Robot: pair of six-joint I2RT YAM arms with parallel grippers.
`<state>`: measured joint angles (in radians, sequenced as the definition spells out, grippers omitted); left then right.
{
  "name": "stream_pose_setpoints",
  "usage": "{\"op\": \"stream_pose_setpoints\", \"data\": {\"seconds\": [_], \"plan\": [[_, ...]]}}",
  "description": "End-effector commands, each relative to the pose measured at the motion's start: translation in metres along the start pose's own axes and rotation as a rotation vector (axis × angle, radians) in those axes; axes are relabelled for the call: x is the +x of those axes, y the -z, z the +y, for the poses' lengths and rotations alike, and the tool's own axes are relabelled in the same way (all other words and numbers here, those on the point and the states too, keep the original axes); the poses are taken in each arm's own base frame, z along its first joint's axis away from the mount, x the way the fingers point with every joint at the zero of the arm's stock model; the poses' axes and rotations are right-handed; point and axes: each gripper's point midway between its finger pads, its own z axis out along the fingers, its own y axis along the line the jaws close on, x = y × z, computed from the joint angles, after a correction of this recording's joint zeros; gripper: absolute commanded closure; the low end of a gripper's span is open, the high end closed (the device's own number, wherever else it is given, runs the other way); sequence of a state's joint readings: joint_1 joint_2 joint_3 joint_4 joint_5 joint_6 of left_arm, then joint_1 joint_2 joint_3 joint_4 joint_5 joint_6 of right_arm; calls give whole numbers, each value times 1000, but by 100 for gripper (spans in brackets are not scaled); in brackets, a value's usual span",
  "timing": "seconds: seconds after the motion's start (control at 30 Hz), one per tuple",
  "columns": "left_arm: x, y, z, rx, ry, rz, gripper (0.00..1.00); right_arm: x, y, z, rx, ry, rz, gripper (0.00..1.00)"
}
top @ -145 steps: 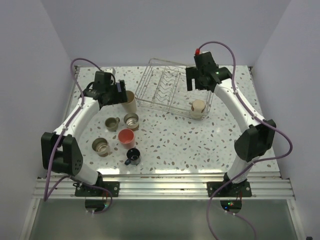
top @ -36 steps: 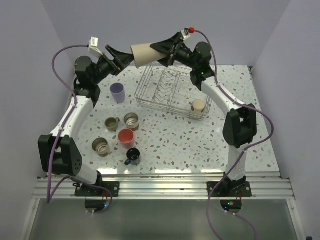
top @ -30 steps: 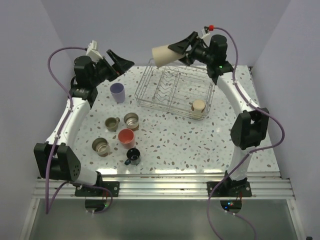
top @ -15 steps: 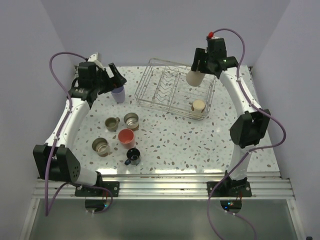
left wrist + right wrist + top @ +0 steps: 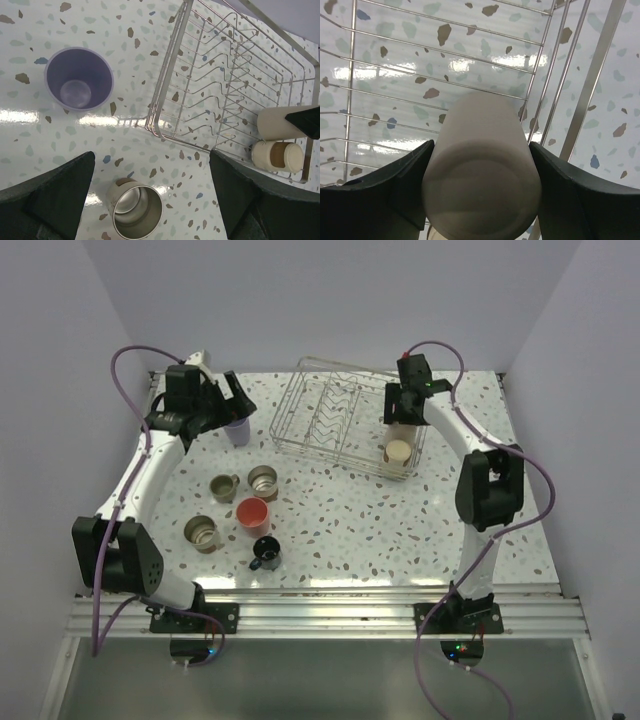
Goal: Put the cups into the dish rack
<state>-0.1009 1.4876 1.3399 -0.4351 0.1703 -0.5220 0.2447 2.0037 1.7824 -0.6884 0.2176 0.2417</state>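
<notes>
- One short beige cup (image 5: pixel 398 452) is already lodged at the right end of the silvery wire dish rack (image 5: pixel 335 418).
- A tall beige tumbler (image 5: pixel 482 185) is clamped between the fingers of the right gripper (image 5: pixel 404 412), just beside that cup and not yet released.
- Six cups are left on the speckled white table (image 5: pixel 380 520). A lavender plastic cup (image 5: pixel 79 85) stands near the left gripper (image 5: pixel 151 165), whose fingers are spread wide and empty. Three grey metallic cups (image 5: pixel 263 480), a coral-pink tumbler (image 5: pixel 252 515) and a small black handled mug (image 5: pixel 265 555) make up the rest.
- No brand, label or writing can be read.

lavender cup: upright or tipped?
Upright, mouth up: the left wrist view looks straight down into the lavender cup, its empty bottom showing.
</notes>
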Motion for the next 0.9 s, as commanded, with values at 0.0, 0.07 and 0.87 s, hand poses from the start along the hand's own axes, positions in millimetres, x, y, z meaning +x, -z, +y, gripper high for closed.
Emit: {"op": "stream_pose_setpoints", "data": {"seconds": [0.0,0.07,0.87], "plan": [[-17,7,-10,17,-48,-44,0,-4,6,-2,11,-8,-52,100],[-16,7,-11,17,-51,-44,0,-1,6,-4,18,-11,-55,100],[-10,16,0,-27,-63,-56,0,32,19,-12,9,-47,-111,100]]}}
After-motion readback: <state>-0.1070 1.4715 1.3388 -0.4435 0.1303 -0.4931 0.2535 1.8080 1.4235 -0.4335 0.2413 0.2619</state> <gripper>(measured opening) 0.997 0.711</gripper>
